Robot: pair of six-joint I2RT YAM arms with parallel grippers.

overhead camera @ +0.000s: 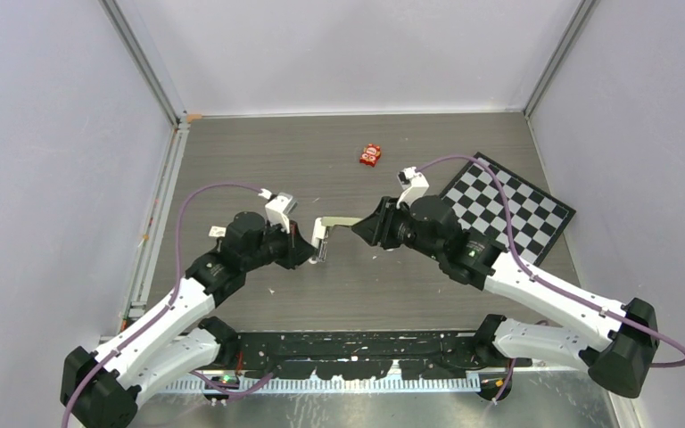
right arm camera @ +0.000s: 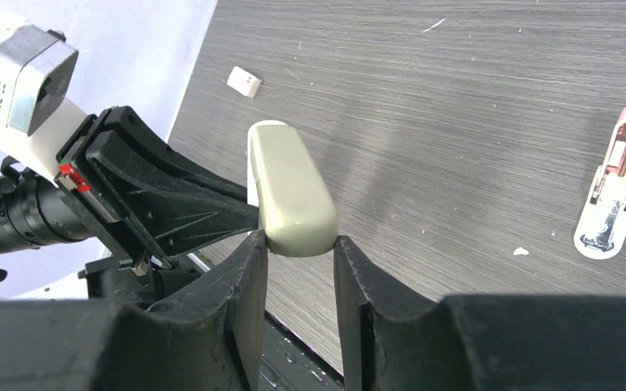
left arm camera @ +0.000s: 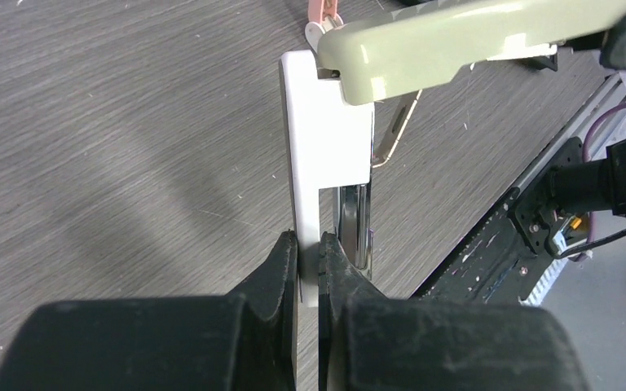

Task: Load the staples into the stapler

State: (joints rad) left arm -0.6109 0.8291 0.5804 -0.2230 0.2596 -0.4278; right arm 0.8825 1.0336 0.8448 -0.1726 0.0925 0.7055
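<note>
The stapler (overhead camera: 334,223) hangs over the table between both arms, swung open. My left gripper (left arm camera: 310,252) is shut on the thin white base plate (left arm camera: 318,122), with the pale metal channel (left arm camera: 357,224) just beside its right finger. The olive-grey top arm (left arm camera: 456,41) runs off to the right. In the right wrist view my right gripper (right arm camera: 300,244) is shut on the rounded end of that olive arm (right arm camera: 289,187), both fingertips touching its sides. In the top view the left gripper (overhead camera: 308,248) and right gripper (overhead camera: 363,228) face each other. No staples show in any view.
A red packet (overhead camera: 371,154) lies toward the back of the table and a checkerboard (overhead camera: 508,209) lies at the right. A small white-and-red box (right arm camera: 244,81) and a pink-and-white piece (right arm camera: 619,191) rest on the wood surface. The black base rail (overhead camera: 357,343) runs along the near edge.
</note>
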